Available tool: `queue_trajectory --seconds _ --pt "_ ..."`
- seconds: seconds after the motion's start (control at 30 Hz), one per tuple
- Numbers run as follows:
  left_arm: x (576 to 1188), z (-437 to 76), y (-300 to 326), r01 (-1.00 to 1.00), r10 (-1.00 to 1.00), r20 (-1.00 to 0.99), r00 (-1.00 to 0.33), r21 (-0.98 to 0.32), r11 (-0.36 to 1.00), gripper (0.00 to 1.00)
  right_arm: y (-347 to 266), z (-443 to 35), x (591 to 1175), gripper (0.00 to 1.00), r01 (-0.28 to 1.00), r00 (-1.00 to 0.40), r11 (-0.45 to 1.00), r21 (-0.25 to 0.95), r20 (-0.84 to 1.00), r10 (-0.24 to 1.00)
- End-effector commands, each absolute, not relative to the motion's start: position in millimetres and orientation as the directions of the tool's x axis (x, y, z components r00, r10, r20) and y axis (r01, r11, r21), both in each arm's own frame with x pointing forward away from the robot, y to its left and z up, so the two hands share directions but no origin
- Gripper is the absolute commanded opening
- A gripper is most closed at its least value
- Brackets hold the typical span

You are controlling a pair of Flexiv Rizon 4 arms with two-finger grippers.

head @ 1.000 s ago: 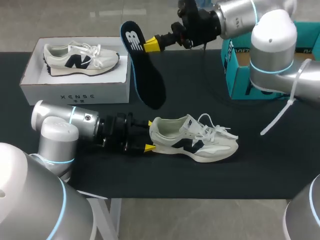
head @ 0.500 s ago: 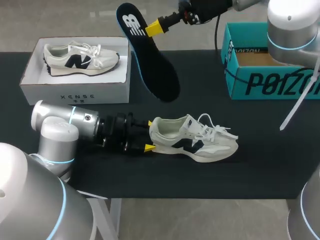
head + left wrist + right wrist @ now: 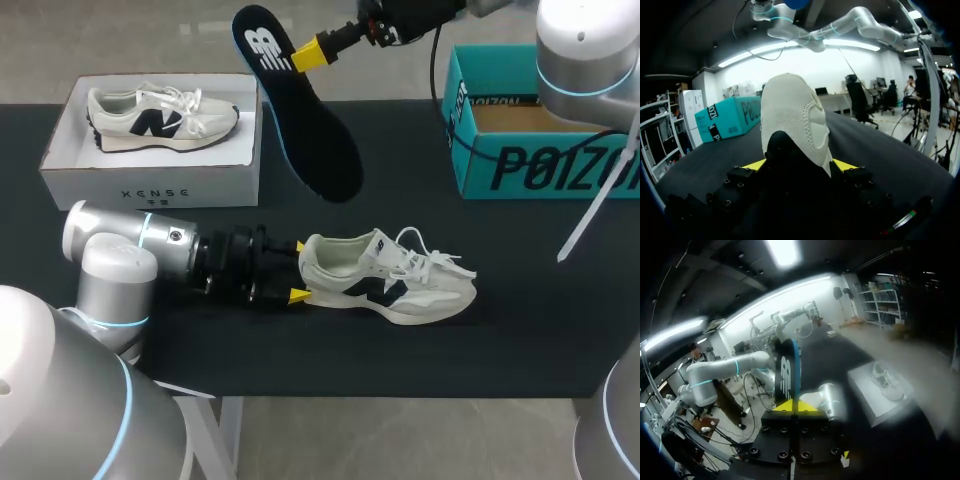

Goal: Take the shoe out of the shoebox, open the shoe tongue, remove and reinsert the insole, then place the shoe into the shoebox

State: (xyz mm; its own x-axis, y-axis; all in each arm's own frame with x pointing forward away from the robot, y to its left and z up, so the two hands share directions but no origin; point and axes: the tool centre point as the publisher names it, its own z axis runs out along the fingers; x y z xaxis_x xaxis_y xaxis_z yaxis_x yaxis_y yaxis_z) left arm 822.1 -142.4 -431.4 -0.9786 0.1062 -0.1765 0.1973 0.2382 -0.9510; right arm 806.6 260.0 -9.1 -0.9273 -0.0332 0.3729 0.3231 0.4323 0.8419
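Head view: the shoe (image 3: 390, 275) lies on its sole on the counter (image 3: 520, 300), with the left hand (image 3: 298, 270) pinching its heel. The right hand (image 3: 318, 50) pinches the insole (image 3: 312, 135) by its top end, up above the shoe. The insole's long axis slants down toward the shoe's opening.

Left wrist: the shoe's heel is clamped between the tips.

Right wrist: the insole stands upright in the tips.

Versus a second ago, the insole's higher and the shoe hasn't budged.

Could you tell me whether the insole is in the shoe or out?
Out: the right gripper holds the insole aloft, apart from the shoe.
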Motion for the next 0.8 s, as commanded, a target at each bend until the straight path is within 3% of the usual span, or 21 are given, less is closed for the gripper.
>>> queue_trajectory --seconds 0.03,0.4,0.8 --pt "821 -434 -143 0.198 0.105 -0.178 -0.978 -0.951 0.239 0.00 255 -6 796 0.00 0.347 -0.928 0.503 0.791 0.368 0.062" --pt "821 -434 -143 0.198 0.105 -0.178 -0.978 -0.951 0.239 0.00 232 17 753 0.00 0.426 -0.903 0.527 0.735 0.382 0.198" --pt "821 -434 -143 0.198 0.105 -0.178 -0.978 -0.951 0.239 0.00 203 3 745 0.00 0.508 -0.852 0.349 0.788 0.400 0.337"
